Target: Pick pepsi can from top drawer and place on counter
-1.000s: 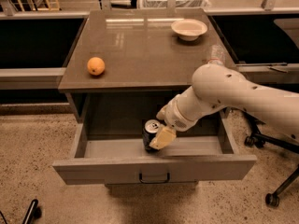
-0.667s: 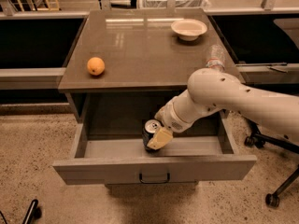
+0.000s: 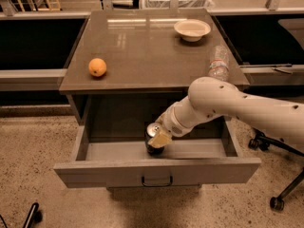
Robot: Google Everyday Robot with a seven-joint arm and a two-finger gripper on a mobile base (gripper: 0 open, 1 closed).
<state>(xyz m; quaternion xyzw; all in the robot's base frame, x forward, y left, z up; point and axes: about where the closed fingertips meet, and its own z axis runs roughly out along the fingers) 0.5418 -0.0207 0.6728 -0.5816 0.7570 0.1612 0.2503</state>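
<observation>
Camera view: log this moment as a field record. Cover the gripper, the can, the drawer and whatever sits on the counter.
gripper: down inside the open drawer, against the can
pepsi can: upright in the drawer, near the middle, not yet on the counter
top drawer: pulled out, holds only the can
counter: carries three things
orange: left side of the counter
bowl: far right part of the counter
water bottle: right edge of the counter
</observation>
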